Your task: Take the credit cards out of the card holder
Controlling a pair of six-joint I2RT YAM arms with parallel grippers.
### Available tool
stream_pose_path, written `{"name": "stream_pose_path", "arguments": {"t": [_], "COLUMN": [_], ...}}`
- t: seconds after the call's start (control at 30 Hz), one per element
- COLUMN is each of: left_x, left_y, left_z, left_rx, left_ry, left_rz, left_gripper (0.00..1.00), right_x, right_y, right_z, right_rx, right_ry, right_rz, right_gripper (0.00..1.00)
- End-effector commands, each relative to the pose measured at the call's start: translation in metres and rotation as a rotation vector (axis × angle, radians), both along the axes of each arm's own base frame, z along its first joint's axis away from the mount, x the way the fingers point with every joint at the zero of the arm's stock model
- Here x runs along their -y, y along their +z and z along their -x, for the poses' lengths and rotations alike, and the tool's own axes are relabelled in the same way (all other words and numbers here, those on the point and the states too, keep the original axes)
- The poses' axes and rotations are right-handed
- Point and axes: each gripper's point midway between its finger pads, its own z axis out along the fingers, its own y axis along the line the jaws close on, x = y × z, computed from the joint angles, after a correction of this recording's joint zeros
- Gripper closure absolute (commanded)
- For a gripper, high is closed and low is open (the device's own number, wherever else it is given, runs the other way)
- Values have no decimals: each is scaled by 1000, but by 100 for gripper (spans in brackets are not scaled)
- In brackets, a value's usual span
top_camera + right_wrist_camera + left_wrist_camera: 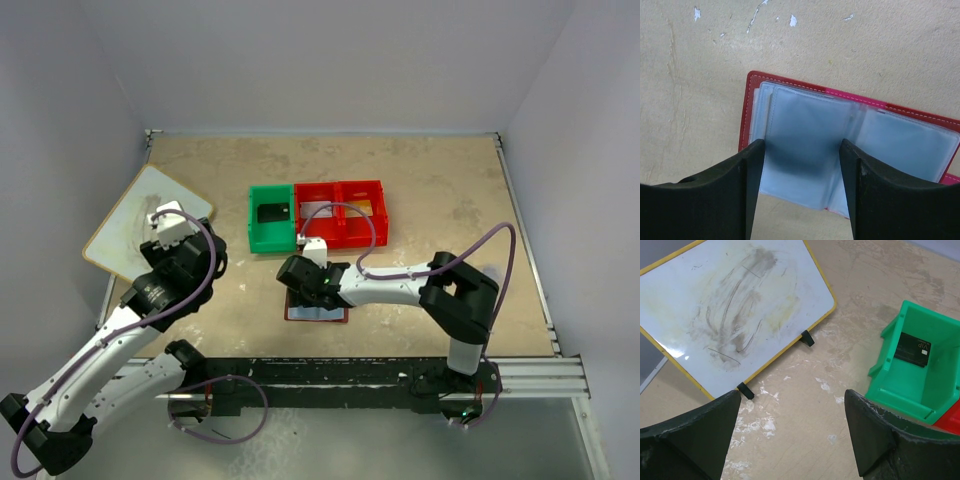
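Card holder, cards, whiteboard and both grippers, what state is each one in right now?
card holder, lying open, visible sleeves empty
black card, flat in the green bin
silver-grey card, in the red bin's left compartment
gold-brown card, in its right compartment
left gripper, open, empty
right gripper, open above the card holder
whiteboard, smudged

Bare tabletop [450, 200] lies open right of the bin tray [345, 240]. The right tool [300, 272] hangs over the card holder [318, 313], blocking it
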Motion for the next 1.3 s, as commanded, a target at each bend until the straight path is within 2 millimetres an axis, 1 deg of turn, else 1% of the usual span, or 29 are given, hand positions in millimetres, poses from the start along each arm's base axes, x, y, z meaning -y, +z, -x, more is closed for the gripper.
{"name": "stream_pose_path", "arguments": {"t": [0.0,0.27,0.33,0.4,0.43,0.63,0.73,0.8,0.9,1.03,1.1,1.13,1.2,1.27], "left_x": [0,1,2,3,4,9,10,10,15,38,57,73,111,144], "left_y": [17,16,15,14,13,10,11,11,8,-2,-12,-19,-32,-43], "left_z": [-3,-3,-3,-4,-4,-5,-5,-5,-6,-9,-8,-7,-5,-1], "left_rx": [36,37,30,26,21,10,12,11,4,-27,-44,-50,-61,-70], "left_ry": [4,-2,-6,-14,-19,-44,-47,-51,-76,-167,-225,-283,-427,-540], "left_rz": [17,24,21,24,25,32,36,38,49,122,215,281,432,566], "left_gripper": [18,18,18,18,18,18,18,18,18,18,19,19,22,24], "right_x": [-1,-12,-6,-5,-7,-6,-5,-2,4,6,8,9,11,13], "right_y": [-14,-2,-7,-8,-5,-1,-1,-4,-11,-12,-12,-12,-12,-14], "right_z": [9,12,15,17,16,17,17,17,16,15,12,12,9,9], "right_rx": [-48,-53,-66,-79,-83,-116,-121,-126,-137,-143,-148,-149,-147,-153], "right_ry": [-18,22,13,17,20,17,6,-4,-33,-42,-46,-48,-52,-56], "right_rz": [-28,-180,-194,-229,-260,-379,-395,-390,-372,-407,-420,-422,-427,-438], "right_gripper": [39,40,41,43,44,52,58,62,66,71,72,72,72,72]}}
